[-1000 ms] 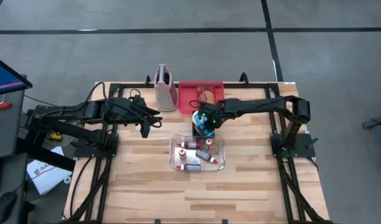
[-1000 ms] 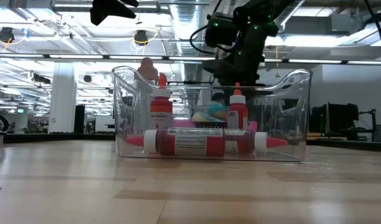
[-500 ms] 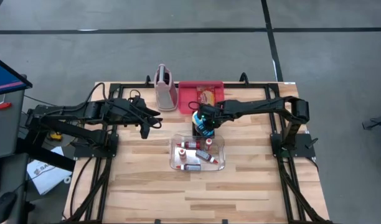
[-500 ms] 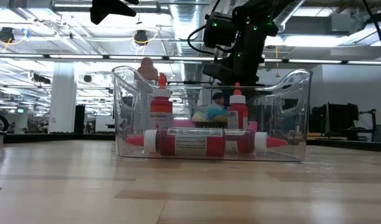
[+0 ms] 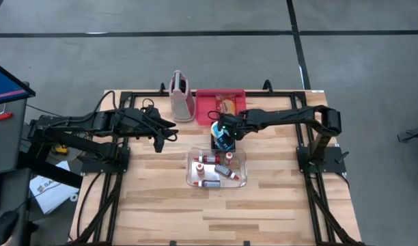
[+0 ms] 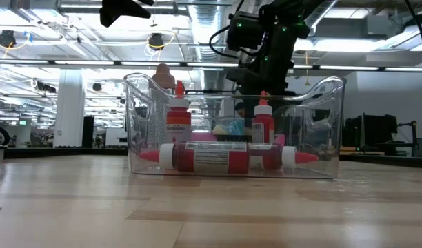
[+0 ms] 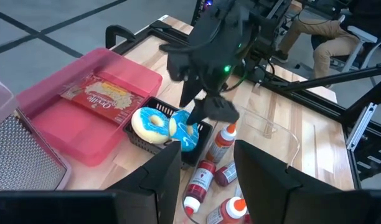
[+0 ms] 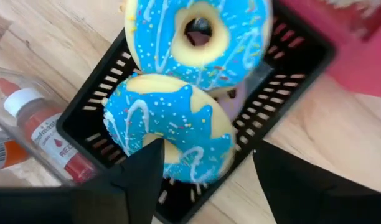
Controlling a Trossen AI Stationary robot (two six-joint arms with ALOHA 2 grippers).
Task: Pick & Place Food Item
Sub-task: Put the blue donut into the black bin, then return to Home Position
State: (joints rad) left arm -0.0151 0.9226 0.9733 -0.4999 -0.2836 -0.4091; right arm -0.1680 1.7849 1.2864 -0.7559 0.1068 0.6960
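You get even, diffuse light over the table [image 5: 161, 205] in the high view, with only soft shadows under the arms. In the low view, bright ceiling lights across the top backlight the clear bin [image 6: 235, 127], whose walls catch glare, and the arm above reads as silhouette. In the right wrist view, the dark fingers [image 8: 141, 180] along the bottom edge are sharp.

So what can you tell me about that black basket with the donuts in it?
The basket is a small black rectangular tray, plastic by the look, with slotted walls and floor. It sits flat on the wooden table, between the pink tray and the clear bin. Two blue-iced donuts fill it, one whole, the other leaning over its edge. The right gripper hangs just above, open.
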